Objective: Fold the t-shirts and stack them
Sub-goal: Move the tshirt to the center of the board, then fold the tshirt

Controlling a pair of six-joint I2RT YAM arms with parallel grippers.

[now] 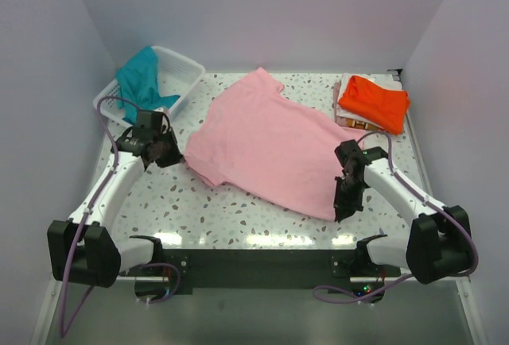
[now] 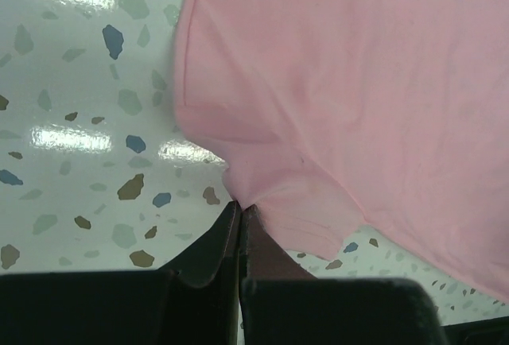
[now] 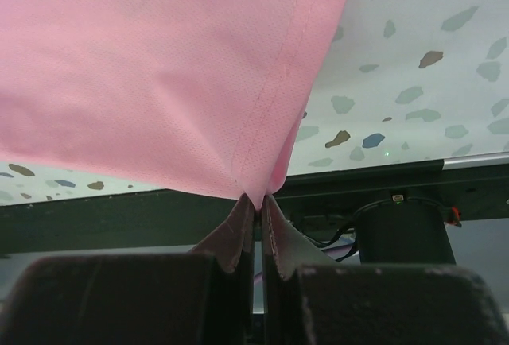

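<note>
left end effector (image 1: pixel 164 153) mid-left, clamped on pink t-shirt (image 1: pixel 270 146) | right end effector (image 1: pixel 343 202) lower right, clamped on same shirt

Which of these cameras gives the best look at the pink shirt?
The top external view: the whole pink t-shirt lies spread on the table there. The left wrist view shows only a bunched edge pinched in the left gripper; the right wrist view only a hemmed corner pinched in the right gripper.
</note>
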